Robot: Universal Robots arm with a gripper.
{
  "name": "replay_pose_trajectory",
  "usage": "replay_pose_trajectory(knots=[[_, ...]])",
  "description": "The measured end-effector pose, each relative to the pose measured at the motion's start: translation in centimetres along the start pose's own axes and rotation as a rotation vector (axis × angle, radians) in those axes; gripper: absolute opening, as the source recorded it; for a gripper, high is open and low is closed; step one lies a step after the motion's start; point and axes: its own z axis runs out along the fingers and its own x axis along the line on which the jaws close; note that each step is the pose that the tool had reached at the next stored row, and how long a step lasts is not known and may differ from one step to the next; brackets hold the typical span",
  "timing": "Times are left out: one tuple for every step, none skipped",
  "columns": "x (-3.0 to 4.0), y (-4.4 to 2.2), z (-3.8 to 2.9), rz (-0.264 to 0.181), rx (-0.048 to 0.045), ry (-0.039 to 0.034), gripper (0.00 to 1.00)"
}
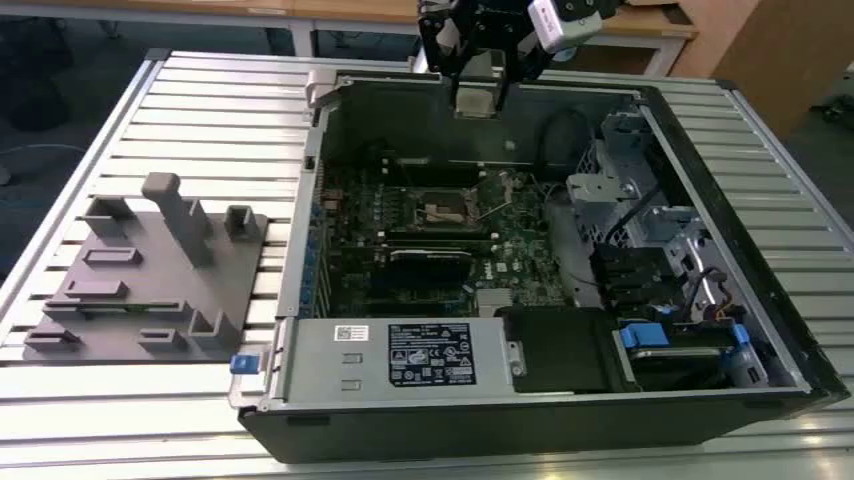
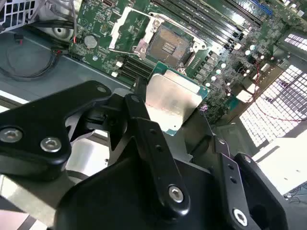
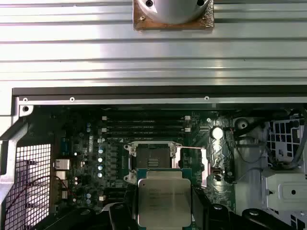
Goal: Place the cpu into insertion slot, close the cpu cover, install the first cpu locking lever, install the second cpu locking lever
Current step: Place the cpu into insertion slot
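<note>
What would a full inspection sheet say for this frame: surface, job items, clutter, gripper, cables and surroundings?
Surface: slatted metal table, carrying the open computer case.
Job's things: cpu held above the board, not seated; insertion slot empty; cpu cover appears swung open beside the slot.
Clutter: grey moulded fixture on the table, at the exterior view's left of the case.
Grippers: gripper above the open case, jaws shut on the cpu's edges.
Cables: black cables lying loose inside the case; thin red wires across the front of a mesh panel.
Surroundings: wooden furniture beyond the table.
</note>
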Motion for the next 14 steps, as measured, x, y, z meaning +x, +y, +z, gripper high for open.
replay_pose_trajectory(knots=[[0.0,0.0,0.0,0.0,0.0,0.0,0.54],[0.0,0.0,0.0,0.0,0.0,0.0,0.54],[0.0,0.0,0.0,0.0,0.0,0.0,0.54],[0.0,0.0,0.0,0.0,0.0,0.0,0.54],[0.0,0.0,0.0,0.0,0.0001,0.0,0.54],[0.0,0.0,0.0,0.0,0.0,0.0,0.54],[0.0,0.0,0.0,0.0,0.0,0.0,0.54],[0.0,0.0,0.0,0.0,0.0,0.0,0.54],[0.0,0.0,0.0,0.0,0.0,0.0,0.54],[0.0,0.0,0.0,0.0,0.0,0.0,0.54],[0.0,0.0,0.02,0.0,0.0,0.0,0.54],[0.0,0.0,0.08,0.0,-0.0001,-0.0001,0.54],[0.0,-0.01,0.15,0.0,-0.0001,0.0,0.54],[-0.01,-0.02,0.25,0.0,-0.0001,-0.0001,0.54]])
